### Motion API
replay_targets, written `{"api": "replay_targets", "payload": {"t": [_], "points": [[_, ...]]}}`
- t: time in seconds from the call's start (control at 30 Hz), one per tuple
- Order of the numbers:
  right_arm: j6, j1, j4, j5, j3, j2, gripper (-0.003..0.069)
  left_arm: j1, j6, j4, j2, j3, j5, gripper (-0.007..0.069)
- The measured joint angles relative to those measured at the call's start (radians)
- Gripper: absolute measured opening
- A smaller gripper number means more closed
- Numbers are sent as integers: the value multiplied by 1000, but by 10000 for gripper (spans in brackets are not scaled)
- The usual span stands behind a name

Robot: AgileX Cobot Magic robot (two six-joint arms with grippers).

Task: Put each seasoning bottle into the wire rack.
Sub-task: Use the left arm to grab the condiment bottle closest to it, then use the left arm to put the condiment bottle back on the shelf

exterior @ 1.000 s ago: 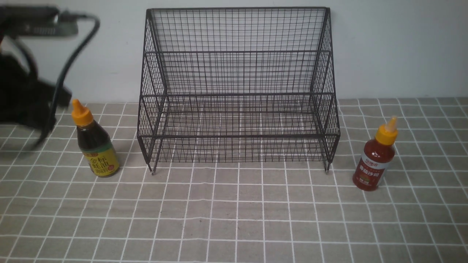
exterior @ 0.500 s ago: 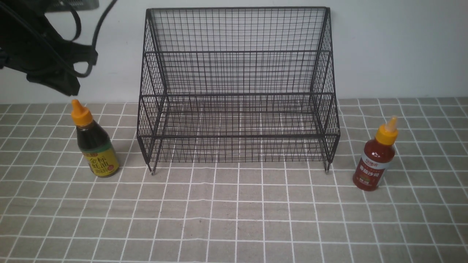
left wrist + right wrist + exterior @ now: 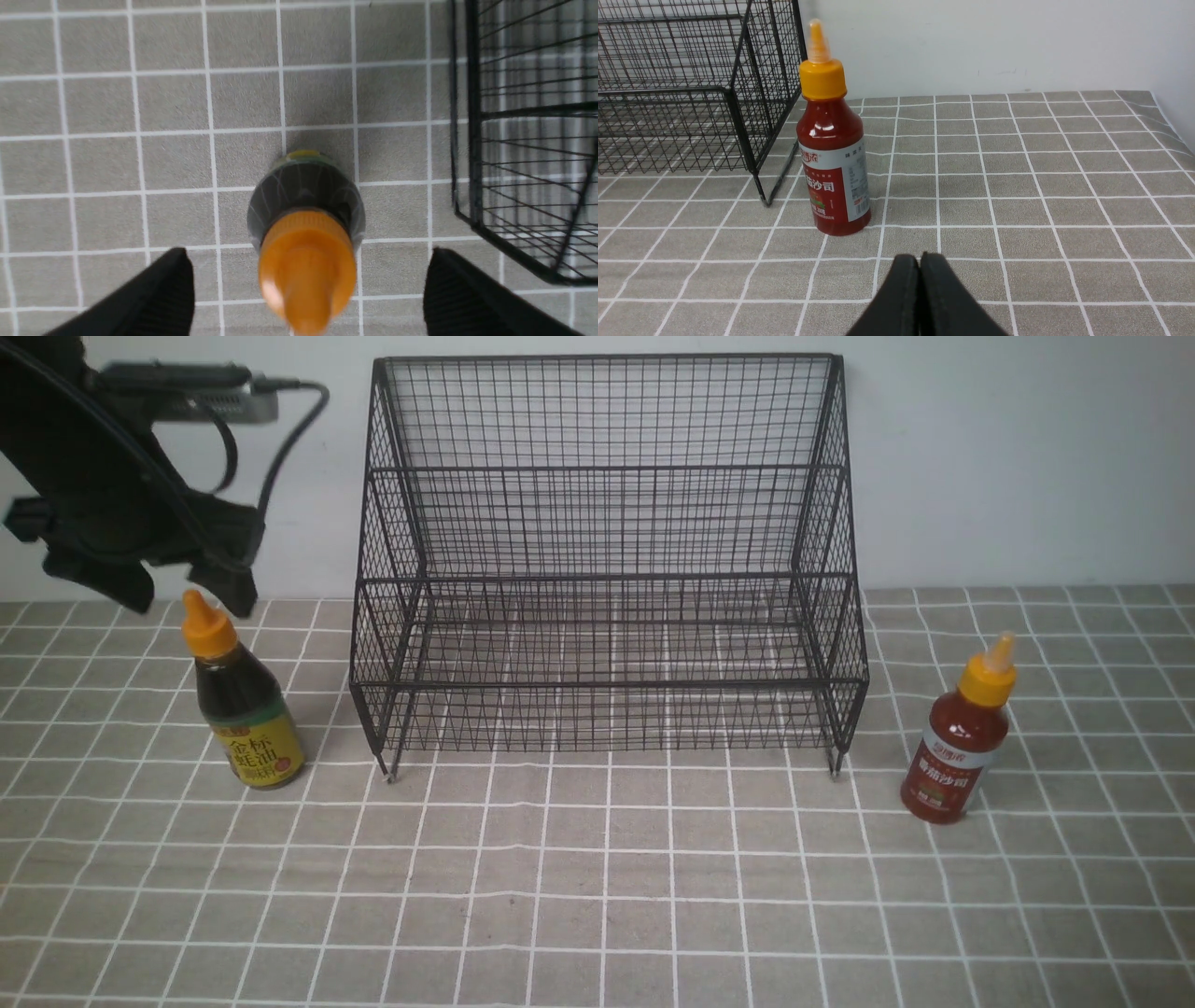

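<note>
The left pincer [image 3: 191,602] is hovering above the dark brown bottle [image 3: 247,714], its fingers standing wide apart, one on either side of the orange cap [image 3: 307,261] and gripping nothing. The step in hand, I judge, is lining up for this grasp. Doing it well calls for keeping the cap centred between the fingers, then lowering straight down so that neither tip knocks the nozzle, and closing on the firm neck or shoulder rather than the tapering tip.

The bottle is standing upright on the tabletop [image 3: 560,896], beside the wire rack [image 3: 607,683]. The rack's near side is sitting close, so the lift probably wants to go clear of its sloping edge before any sideways travel.

Beyond the rack, the red bottle [image 3: 952,756] is standing on its other side, while the right pincer [image 3: 924,256] is waiting with its fingers together, holding nothing.
</note>
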Motion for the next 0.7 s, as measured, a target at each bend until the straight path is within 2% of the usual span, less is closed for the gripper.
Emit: {"api": "replay_targets", "payload": {"t": [0.1,0.17,0.3,0.33,0.37,0.7], "points": [[0,0,0,0,0,0,-15,0,-3,0,32,0,0,598],[0,0,0,0,0,0,-15,0,-9,0,52,0,0,556],[0,0,0,0,0,0,-15,0,-8,7,58,0,2,392],[0,0,0,0,0,0,-15,0,-9,11,58,0,8,309],[0,0,0,0,0,0,-15,0,-9,14,56,0,13,281],[-1,0,0,0,0,0,-15,-6,-2,25,-151,-11,52,290]]}}
